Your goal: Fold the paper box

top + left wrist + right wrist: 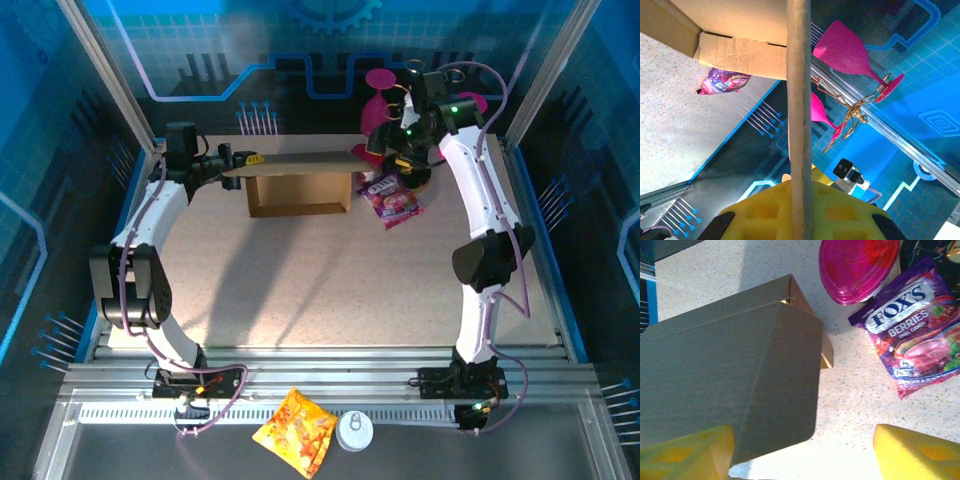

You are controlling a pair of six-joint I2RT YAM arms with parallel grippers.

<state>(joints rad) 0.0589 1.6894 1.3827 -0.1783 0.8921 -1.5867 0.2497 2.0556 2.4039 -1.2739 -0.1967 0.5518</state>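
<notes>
The paper box [298, 190], plain brown cardboard, stands at the back middle of the table with its long lid flap raised level above it. My left gripper [243, 160] is shut on the left end of that flap. In the left wrist view the flap's edge [799, 100] runs straight up between the yellow fingers [755, 210] of the left gripper [801, 189]. My right gripper [388, 152] hovers at the flap's right end. There it stands open [802, 455], with the flap's rounded corner [765, 390] between the fingers, about midway.
A purple Fox's candy packet [392, 197] [912, 345] lies just right of the box. Beside it is a pink dish [857, 267], and pink goblets [380, 85] [845, 52] stand behind. An orange snack packet [297, 430] and a white can [354, 430] rest on the front rail.
</notes>
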